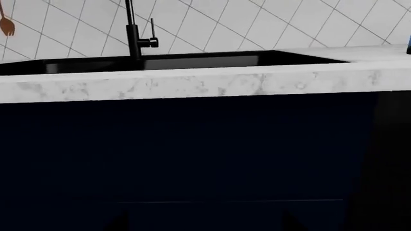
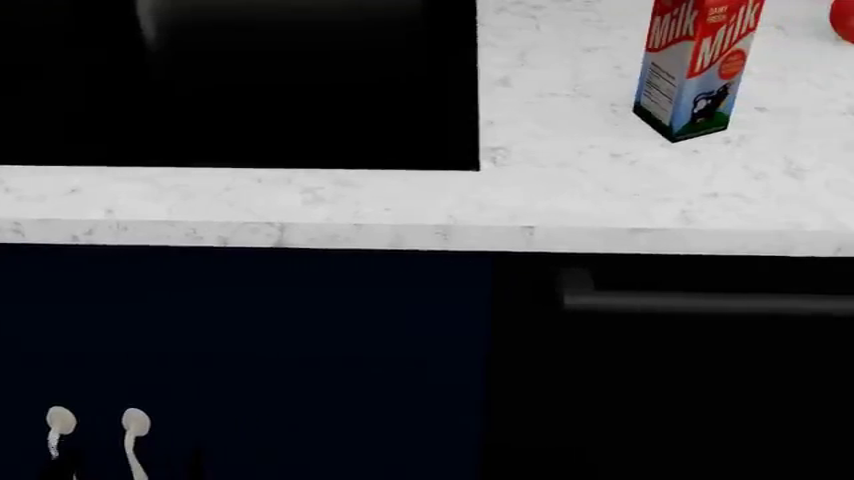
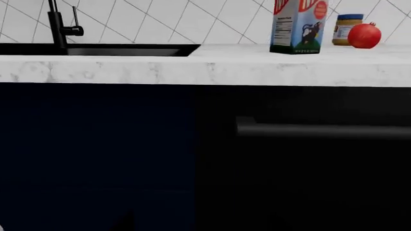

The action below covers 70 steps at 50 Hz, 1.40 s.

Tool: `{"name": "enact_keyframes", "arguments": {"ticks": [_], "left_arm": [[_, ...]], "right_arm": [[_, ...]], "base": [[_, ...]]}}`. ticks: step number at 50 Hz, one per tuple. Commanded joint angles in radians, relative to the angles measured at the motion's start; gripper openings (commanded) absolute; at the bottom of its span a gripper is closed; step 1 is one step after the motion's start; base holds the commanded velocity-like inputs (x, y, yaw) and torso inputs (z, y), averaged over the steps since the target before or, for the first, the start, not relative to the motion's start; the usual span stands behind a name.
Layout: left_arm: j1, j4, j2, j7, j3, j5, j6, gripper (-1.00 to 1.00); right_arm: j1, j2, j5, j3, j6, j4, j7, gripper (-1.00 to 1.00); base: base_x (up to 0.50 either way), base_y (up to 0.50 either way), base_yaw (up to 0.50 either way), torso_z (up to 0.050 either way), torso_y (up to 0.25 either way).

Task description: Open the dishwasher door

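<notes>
The dishwasher door [image 2: 667,400] is the black panel under the counter, to the right of the navy cabinet, and it is shut. Its long dark bar handle [image 2: 707,300] runs across just below the counter edge. The door [image 3: 301,183] and handle [image 3: 321,130] also show in the right wrist view. In the left wrist view only a black strip of the door [image 1: 395,159] shows. My right gripper [image 3: 204,222] is open and faces the seam between cabinet and door, away from the handle. My left gripper [image 1: 207,222] is open and faces the navy cabinet below the sink. Both hold nothing.
A white marble counter [image 2: 561,200] holds a black sink [image 2: 240,90] with a black faucet [image 1: 136,33], a milk carton [image 2: 694,65], a jar [image 3: 347,29] and a red fruit [image 3: 365,35]. Navy cabinet doors [image 2: 240,350] show no handles.
</notes>
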Motion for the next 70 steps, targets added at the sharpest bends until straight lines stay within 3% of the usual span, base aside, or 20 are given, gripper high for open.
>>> {"name": "enact_keyframes", "arguments": {"ticks": [1,31,48,63,70], "left_arm": [[0.0,-0.004,-0.011,-0.013,0.017,-0.014,0.013,1.0],[-0.005,0.002,-0.036,-0.04,0.043,-0.051,0.02,1.0],[-0.002,0.009,-0.044,-0.034,0.048,-0.105,0.024,1.0],[0.001,0.031,-0.057,-0.028,0.065,-0.124,0.031,1.0],[0.003,0.034,-0.063,-0.031,0.073,-0.123,0.038,1.0]], "right_arm": [[0.003,0.013,0.013,-0.018,-0.004,0.006,0.013,1.0],[0.005,0.04,0.039,-0.056,0.004,-0.01,0.049,1.0],[-0.003,0.053,0.041,-0.073,0.002,-0.031,0.071,1.0],[-0.004,0.062,0.05,-0.087,0.006,-0.037,0.083,1.0],[-0.002,0.065,0.053,-0.092,0.012,-0.039,0.091,1.0]], "base": [[0.0,-0.42,0.0,0.0,0.0],[0.0,-0.41,0.0,0.0,0.0],[0.0,0.0,0.0,0.0,0.0],[0.0,0.0,0.0,-0.048,0.0],[0.0,0.0,0.0,0.0,0.0]]}}
